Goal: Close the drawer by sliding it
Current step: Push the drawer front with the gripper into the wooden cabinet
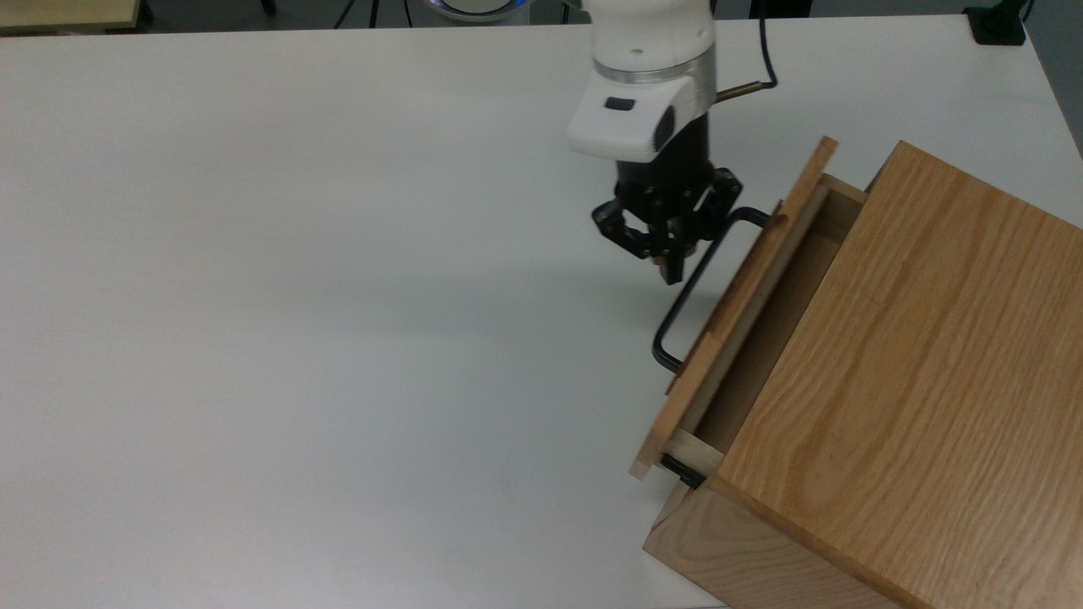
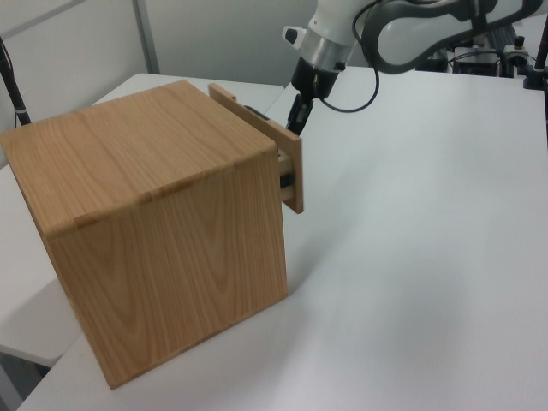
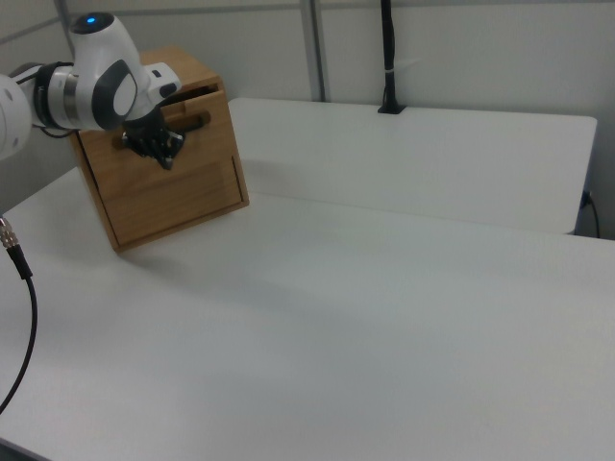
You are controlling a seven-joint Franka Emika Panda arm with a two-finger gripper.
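The drawer (image 1: 734, 315) stands only a narrow gap out of the oak-grained cabinet (image 1: 914, 364), its light-wood front panel slanting down the top view's right half. The thin black U-shaped handle (image 1: 687, 300) sticks out from the panel toward the top view's left. My gripper (image 1: 671, 269) points down with its fingers shut together, tips right beside the handle bar near its upper half, holding nothing. In the left view the gripper (image 2: 295, 114) hangs just in front of the drawer panel (image 2: 294, 175). In the right view the gripper (image 3: 163, 154) sits against the drawer front (image 3: 197, 108).
The white table (image 1: 296, 296) stretches wide and bare to the top view's left of the cabinet. A black clamp (image 1: 998, 25) sits at the table's far right corner. In the right view a black post (image 3: 387, 58) stands at the back and a cable (image 3: 24, 288) hangs at the left.
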